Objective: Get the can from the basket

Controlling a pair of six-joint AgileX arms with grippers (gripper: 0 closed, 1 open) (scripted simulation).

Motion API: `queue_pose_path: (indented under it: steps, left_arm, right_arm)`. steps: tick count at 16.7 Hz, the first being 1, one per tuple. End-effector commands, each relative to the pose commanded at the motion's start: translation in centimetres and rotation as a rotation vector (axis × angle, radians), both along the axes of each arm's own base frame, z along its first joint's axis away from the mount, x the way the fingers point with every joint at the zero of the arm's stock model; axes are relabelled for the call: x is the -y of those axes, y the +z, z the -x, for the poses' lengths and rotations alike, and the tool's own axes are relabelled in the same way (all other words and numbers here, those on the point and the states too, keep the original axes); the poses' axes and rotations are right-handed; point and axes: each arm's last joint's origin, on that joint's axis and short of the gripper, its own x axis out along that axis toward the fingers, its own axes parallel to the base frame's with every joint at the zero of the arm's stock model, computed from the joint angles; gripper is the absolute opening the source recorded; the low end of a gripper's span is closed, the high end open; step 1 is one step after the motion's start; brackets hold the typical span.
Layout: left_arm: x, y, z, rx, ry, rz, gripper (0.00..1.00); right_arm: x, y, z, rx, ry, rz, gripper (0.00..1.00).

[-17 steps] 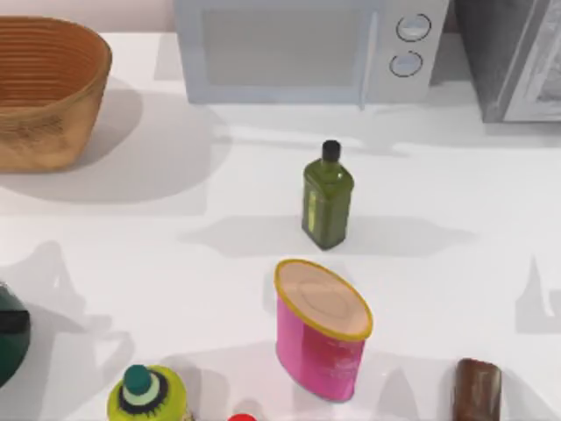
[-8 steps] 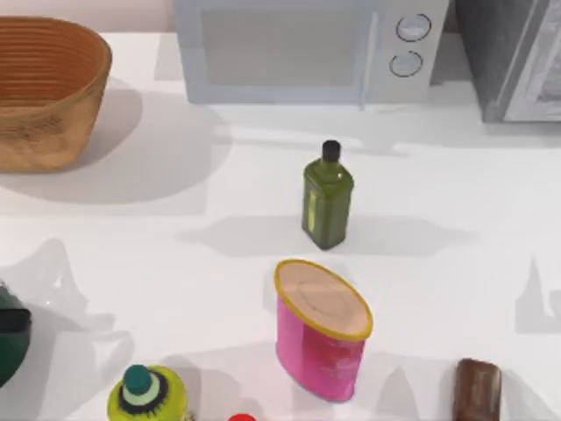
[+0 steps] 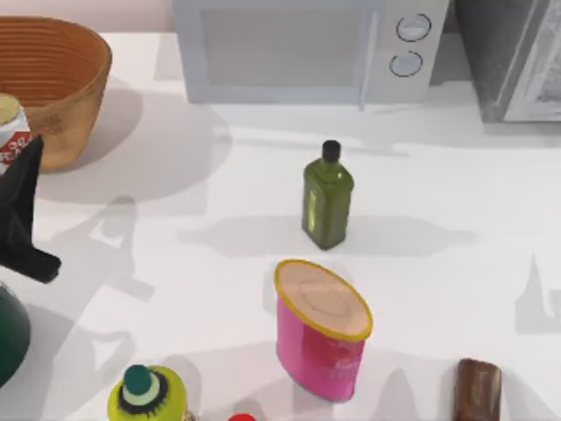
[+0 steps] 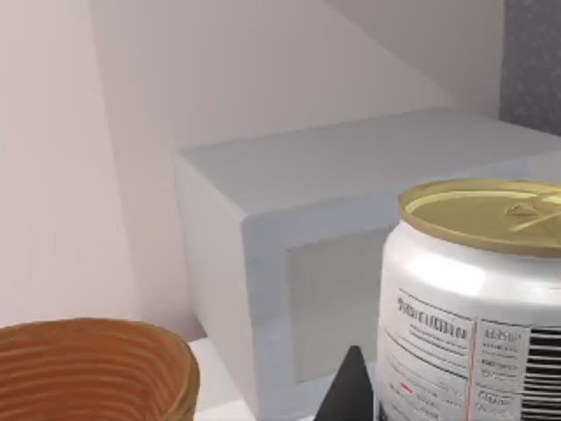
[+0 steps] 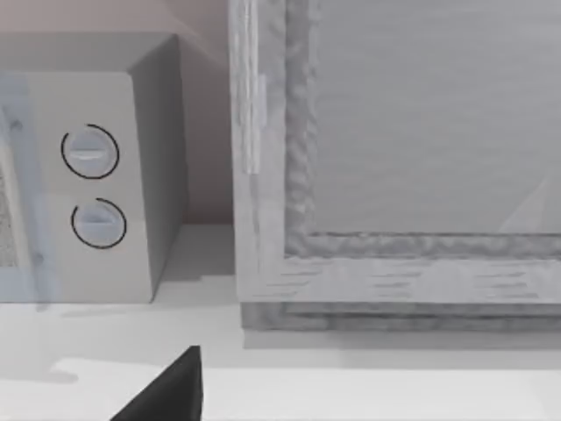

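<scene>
Left gripper (image 3: 10, 153) is clamped on the can (image 3: 9, 127), held upright beside the basket (image 3: 61, 53), at the table's left edge

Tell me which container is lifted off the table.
The can, held by the left gripper beside the basket; the green bottle and pink canister stand on the table.

Top cam looks down on table (image 3: 456, 202). Left wrist cam sits close behind can (image 4: 478, 298), facing microwave (image 4: 289, 254), shared w/ top cam. Right wrist cam low, facing microwave's dials (image 5: 92, 189).
</scene>
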Motion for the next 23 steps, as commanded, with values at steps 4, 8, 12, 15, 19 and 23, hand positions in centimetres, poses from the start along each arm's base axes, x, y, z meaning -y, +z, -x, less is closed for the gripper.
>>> queue_pose_path:
  steps: [4, 8, 12, 15, 19, 23]
  left_arm:
    - [1.9, 2.0, -5.8, 0.0, -0.277, -0.034, 0.0]
    - [4.5, 0.4, -13.3, -0.015, -0.558, -0.048, 0.0]
    - [7.0, -5.1, -19.8, -0.041, -0.816, -0.04, 0.0]
    - [8.2, -10.6, -23.0, -0.057, -0.977, -0.027, 0.0]
    - [8.3, -17.2, -25.0, -0.073, -1.125, -0.013, 0.0]
    - [6.6, -21.1, -25.6, -0.086, -1.172, -0.001, 0.0]
  right_arm:
    - [0.0, 0.0, 0.0, 0.0, 0.0, 0.0, 1.0]
    - [0.0, 0.0, 0.0, 0.0, 0.0, 0.0, 1.0]
    - [0.0, 0.0, 0.0, 0.0, 0.0, 0.0, 1.0]
    - [0.0, 0.0, 0.0, 0.0, 0.0, 0.0, 1.0]
    - [0.0, 0.0, 0.0, 0.0, 0.0, 0.0, 1.0]
    - [0.0, 0.0, 0.0, 0.0, 0.0, 0.0, 1.0]
